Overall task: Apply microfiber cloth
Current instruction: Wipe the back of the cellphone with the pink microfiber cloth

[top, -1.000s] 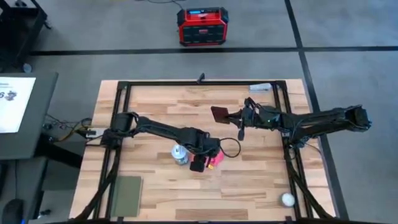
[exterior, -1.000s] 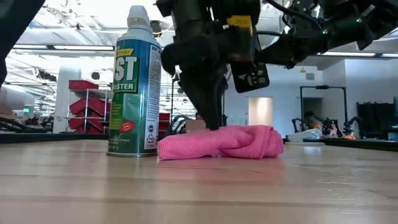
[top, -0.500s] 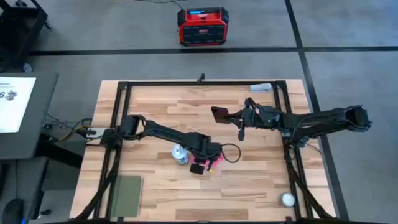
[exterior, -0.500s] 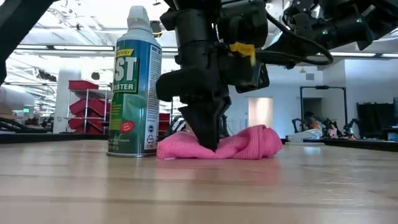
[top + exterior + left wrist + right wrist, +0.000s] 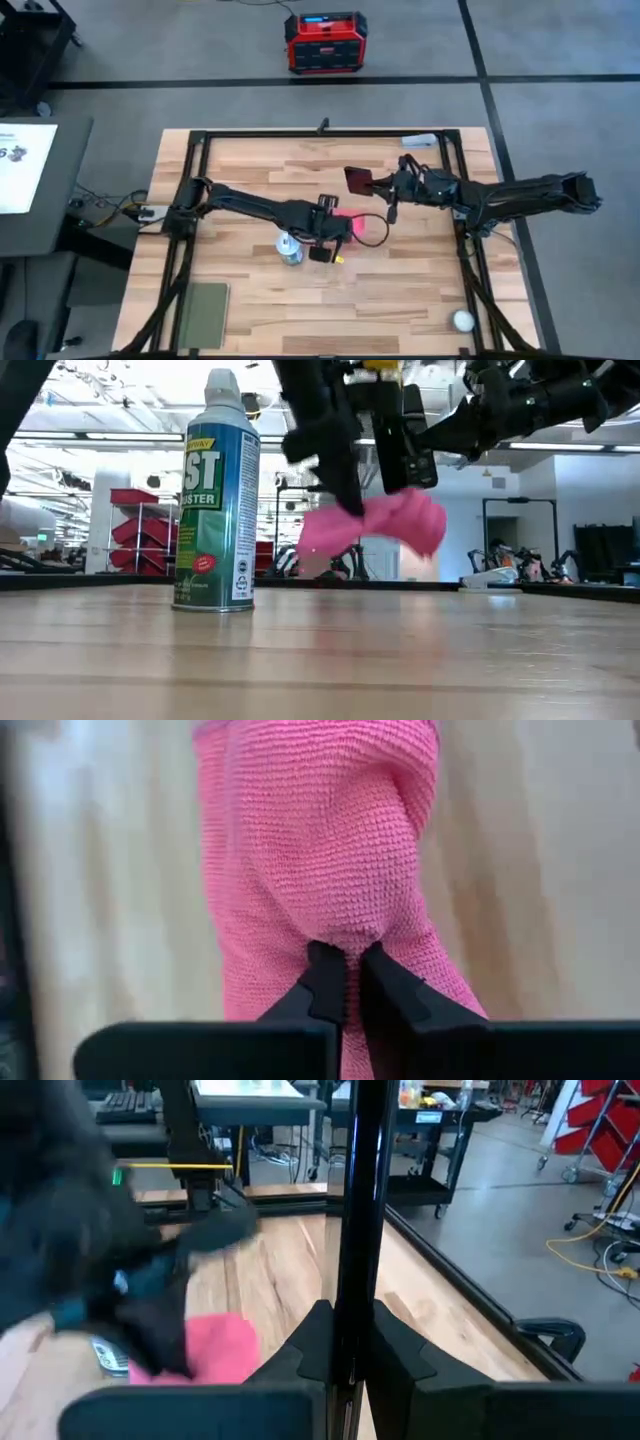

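Microfiber cloth (image 5: 385, 525): bright pink, bunched up, hanging in the air above the table (image 5: 400, 290), not touching the wood. Pinched at one fold by the left gripper (image 5: 340, 970), fingers (image 5: 322, 982) squeezed tight on the fabric. Seen from above near the middle of the table, peeking out pink (image 5: 343, 228) beside the left gripper (image 5: 335, 232).

Spray can (image 5: 216, 495): green and blue with a white cap, standing upright on the table, just left of the hanging cloth. From above (image 5: 290, 248), close to the left arm.

Right gripper (image 5: 345, 1342): clamped on a thin black phone (image 5: 360, 1190) held edge-on, up off the table, just right of the middle. From above, phone (image 5: 358, 180) showing a dark reddish face, right gripper (image 5: 385, 183) just beside it, a little farther back than the cloth.

Green pad (image 5: 205, 313): flat at the near left corner of the table, well apart from the rest.

White ball (image 5: 462, 320): at the near right corner.

Red and black box (image 5: 325, 42): on the floor beyond the far edge of the table.
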You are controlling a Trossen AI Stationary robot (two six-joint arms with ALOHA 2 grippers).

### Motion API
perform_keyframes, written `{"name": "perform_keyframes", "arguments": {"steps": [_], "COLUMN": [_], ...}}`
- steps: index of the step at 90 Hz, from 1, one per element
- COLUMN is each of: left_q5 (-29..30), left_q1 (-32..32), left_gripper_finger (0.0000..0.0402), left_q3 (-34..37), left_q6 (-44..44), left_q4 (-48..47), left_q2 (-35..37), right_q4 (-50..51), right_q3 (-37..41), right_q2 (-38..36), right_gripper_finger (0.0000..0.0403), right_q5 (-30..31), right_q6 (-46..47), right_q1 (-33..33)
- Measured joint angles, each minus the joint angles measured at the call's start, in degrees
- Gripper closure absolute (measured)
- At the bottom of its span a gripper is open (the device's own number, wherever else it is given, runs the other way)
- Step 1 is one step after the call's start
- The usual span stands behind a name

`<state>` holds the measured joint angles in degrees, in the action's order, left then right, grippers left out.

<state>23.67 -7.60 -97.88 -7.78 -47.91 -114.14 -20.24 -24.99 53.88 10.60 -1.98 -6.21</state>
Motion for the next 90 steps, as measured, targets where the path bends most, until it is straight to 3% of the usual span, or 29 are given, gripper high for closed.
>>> {"name": "perform_keyframes", "arguments": {"steps": [23, 36, 67, 90], "left_q5": [6.4, 9.8, 11.5, 11.1], "left_q1": [-0.1, -0.1, 1.6, 2.7], "left_gripper_finger": [0.0401, 0.0401, 0.0401, 0.0402], "left_q3": [0.0, 0.0, -0.1, -0.1], "left_q6": [0.2, -1.0, -8.3, -4.1], "left_q4": [1.0, 4.5, 18.3, 17.6], "left_q2": [6.8, 9.8, 12.4, 10.6], "right_q4": [0.8, -4.1, -15.7, -16.4], "right_q3": [0.0, 0.0, 0.0, 0.0], "right_q2": [-1.0, 0.4, 7.3, 7.7], "right_gripper_finger": [0.0386, 0.0386, 0.0386, 0.0386], "right_q5": [1.4, 1.7, 2.1, 3.0], "right_q6": [0.3, 0.9, 2.2, 2.1], "right_q1": [0.6, 1.8, 3.1, 4.5]}}
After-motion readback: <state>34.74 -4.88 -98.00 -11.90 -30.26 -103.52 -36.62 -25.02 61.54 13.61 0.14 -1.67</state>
